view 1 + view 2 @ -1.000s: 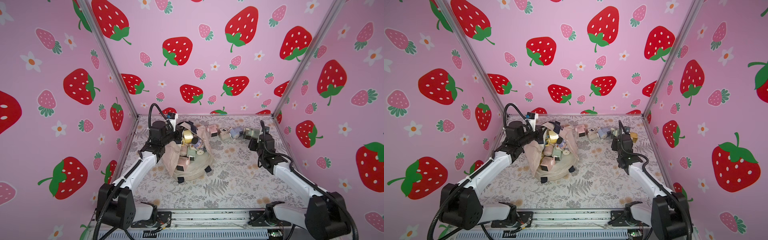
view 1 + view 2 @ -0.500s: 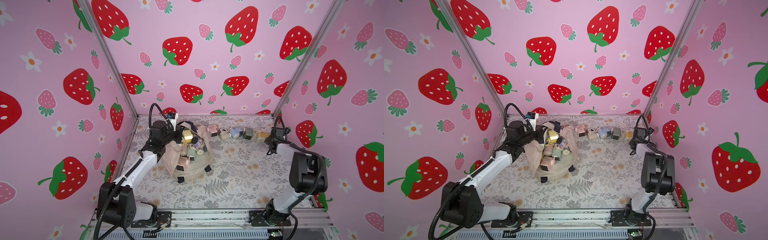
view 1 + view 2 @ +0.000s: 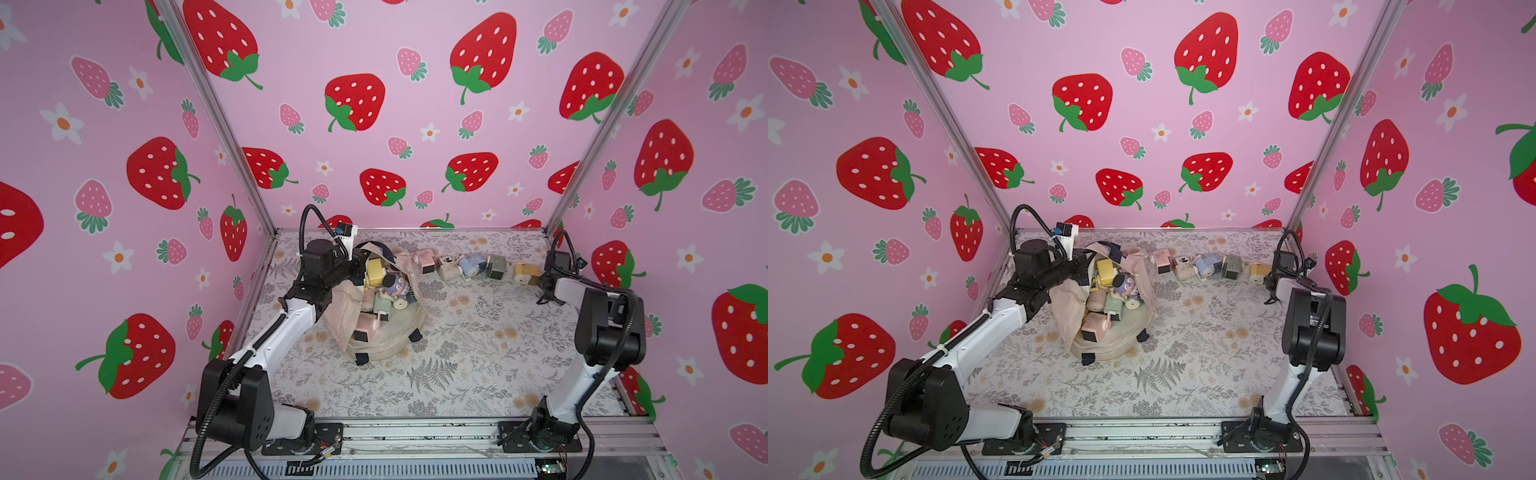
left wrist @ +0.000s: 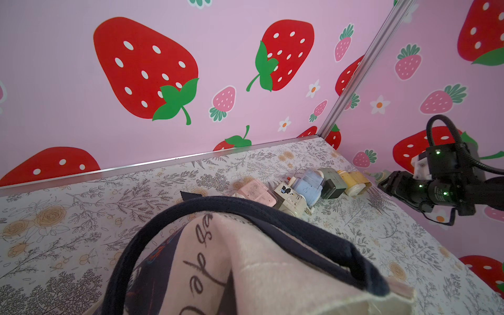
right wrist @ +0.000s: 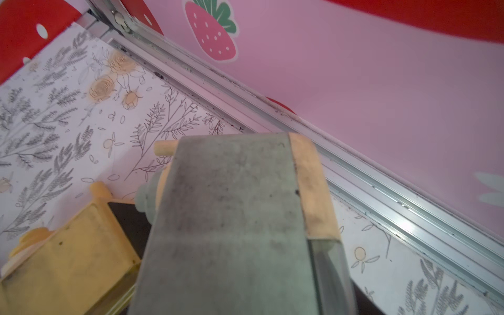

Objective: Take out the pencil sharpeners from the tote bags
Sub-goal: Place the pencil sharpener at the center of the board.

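Floral table point(image 3: 478, 345), strawberry walls point(image 3: 374, 104).

Top views: right arm point(image 3: 606, 328) swung from right of mid-table a second ago to far right corner. Its right gripper point(image 3: 543, 287) at end of sharpener row point(image 3: 472, 264), beside yellow sharpener point(image 3: 525, 272). Unmoved: left gripper point(image 3: 358, 266), clamped on tote bag point(image 3: 345, 307) rim, mouth open, sharpener pile point(image 3: 384, 299) inside.

Left wrist view: navy handle point(image 4: 272, 215) blocks bag interior.

Right wrist view only: grey-green sharpener point(image 5: 231, 218) gripped, just beside yellow one; fingers unseen.
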`<state>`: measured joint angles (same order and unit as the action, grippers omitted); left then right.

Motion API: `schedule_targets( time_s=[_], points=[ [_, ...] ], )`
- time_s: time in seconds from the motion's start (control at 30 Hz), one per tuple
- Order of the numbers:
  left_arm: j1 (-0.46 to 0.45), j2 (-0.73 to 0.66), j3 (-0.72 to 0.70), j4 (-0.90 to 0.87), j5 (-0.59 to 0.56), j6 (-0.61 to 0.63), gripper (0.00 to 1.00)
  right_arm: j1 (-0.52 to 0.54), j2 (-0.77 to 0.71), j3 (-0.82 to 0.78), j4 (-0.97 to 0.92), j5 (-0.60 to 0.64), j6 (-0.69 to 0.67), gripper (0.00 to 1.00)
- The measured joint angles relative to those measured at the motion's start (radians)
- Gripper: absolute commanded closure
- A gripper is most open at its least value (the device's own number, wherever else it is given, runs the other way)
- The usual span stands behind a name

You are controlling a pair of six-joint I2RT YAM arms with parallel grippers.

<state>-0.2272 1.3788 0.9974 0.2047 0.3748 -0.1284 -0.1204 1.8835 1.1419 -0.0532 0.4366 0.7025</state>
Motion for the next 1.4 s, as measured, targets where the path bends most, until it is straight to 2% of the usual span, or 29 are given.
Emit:
schedule_targets(
  time_s=[0.3,0.57,0.8,0.87,1.1,1.27,1.4],
  points=[
    [0.000,0.000,0.000,0.000,0.000,0.000,1.00,0.000,0.049,0.115,-0.075,-0.116,-0.050,0.57],
    [0.000,0.000,0.000,0.000,0.000,0.001,1.00,0.006,0.074,0.140,-0.102,-0.249,-0.063,0.59],
    [0.000,0.000,0.000,0.000,0.000,0.000,1.00,0.018,0.106,0.167,-0.128,-0.292,-0.087,0.58],
    [0.000,0.000,0.000,0.000,0.000,0.001,1.00,0.019,0.111,0.177,-0.134,-0.299,-0.094,0.54],
    [0.000,0.000,0.000,0.000,0.000,0.001,1.00,0.033,0.111,0.178,-0.138,-0.302,-0.098,0.28],
    [0.000,0.000,0.000,0.000,0.000,0.001,1.00,0.052,0.085,0.142,-0.133,-0.293,-0.106,0.21],
    [0.000,0.000,0.000,0.000,0.000,0.001,1.00,0.064,0.052,0.103,-0.126,-0.292,-0.105,0.19]
  ],
)
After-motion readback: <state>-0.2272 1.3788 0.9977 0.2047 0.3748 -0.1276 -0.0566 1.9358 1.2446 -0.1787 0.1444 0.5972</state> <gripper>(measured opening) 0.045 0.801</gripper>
